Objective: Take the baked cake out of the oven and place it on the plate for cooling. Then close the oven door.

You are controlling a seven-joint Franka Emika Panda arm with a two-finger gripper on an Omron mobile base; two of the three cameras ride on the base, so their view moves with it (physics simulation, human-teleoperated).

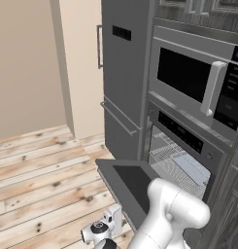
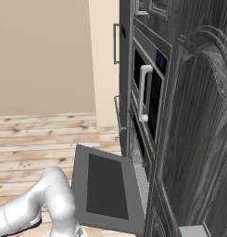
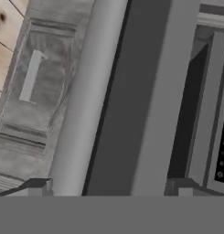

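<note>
The wide grey steel oven door [image 1: 132,187] with its dark rectangular glass window is hanging partly open and tilted with its outer edge raised, jutting out over the pale wooden plank floor [image 1: 42,165]. So the opening step looks done. Behind it the built-in grey steel wall oven [image 1: 181,155] with the black control strip is showing its cavity, and a wire rack [image 1: 166,160] is sitting inside with a flat pale grey tray-like piece [image 1: 193,168] lying on it. That piece is empty, with no cake on it.

In the hand view, the two-finger gripper [image 3: 109,187] is spread wide with nothing between the dark tips, and it is looking close along the door's long grey bar handle [image 3: 86,114], which runs up between the two tips, and the door edge beside it. The white arm [image 1: 174,214] is bending low in front of the door's near corner.

Above, the steel microwave [image 1: 203,87] with the pale vertical handle is sitting shut.

My reading: the cake is already out of the oven. Only swinging the door shut remains.
</note>
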